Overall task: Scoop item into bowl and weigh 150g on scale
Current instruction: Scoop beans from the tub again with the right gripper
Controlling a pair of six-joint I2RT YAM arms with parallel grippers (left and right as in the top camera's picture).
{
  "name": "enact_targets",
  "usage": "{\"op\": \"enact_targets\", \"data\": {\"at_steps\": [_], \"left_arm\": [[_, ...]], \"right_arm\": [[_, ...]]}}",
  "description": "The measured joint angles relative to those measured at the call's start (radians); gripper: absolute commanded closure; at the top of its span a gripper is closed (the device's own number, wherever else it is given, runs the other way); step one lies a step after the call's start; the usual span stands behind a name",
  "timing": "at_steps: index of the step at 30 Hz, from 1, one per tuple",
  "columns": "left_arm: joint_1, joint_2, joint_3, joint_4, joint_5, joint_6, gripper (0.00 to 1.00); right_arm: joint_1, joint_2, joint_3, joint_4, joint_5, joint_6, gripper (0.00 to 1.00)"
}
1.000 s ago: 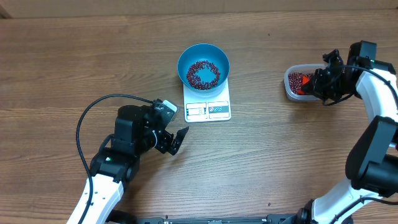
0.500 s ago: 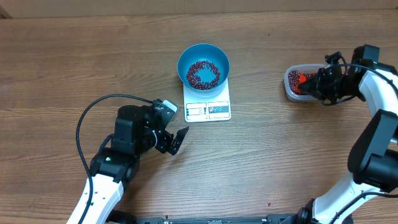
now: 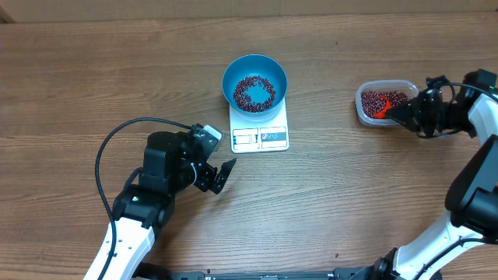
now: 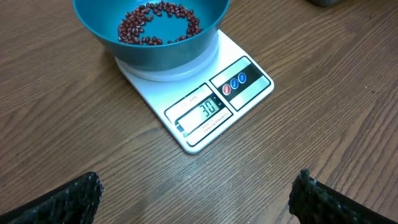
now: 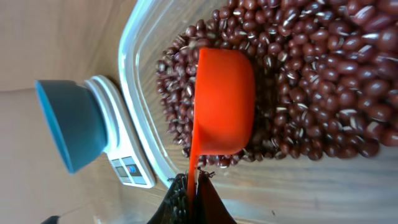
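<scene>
Some beans [image 4: 158, 22] sit in the bowl [image 4: 155, 53] on the scale [image 4: 249, 87]. Right gripper [image 5: 191, 186] pinches the orange scoop [image 5: 224, 102] handle, cup in the tub [image 3: 359, 101], probably for another load. Left gripper [image 3: 222, 175] gapes wide, empty, facing the display.

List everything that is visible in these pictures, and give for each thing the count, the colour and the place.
bowl: one, light blue, standing on the scale
beans: many, dark red, a ring in the bowl and a heap in the tub
scale: one, white, middle of the table, display reads 30
tub: one, clear plastic, on the table near the right arm
scoop: one, orange, in the tub over the beans
table: one, brown wood, under everything
cables: at least two, black, looping beside both arms
left tool: one, black, open and empty, near the display end of the scale
right tool: one, black, shut on the scoop's handle at the tub
</scene>
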Motion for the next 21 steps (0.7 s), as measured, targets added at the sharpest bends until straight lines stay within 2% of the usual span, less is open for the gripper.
{"op": "enact_targets", "data": {"at_steps": [21], "left_arm": [[0.0, 0.0, 0.0, 0.0, 0.0, 0.0, 0.01]], "right_arm": [[-0.112, 0.0, 0.0, -0.068, -0.255, -0.117, 0.96]]}}
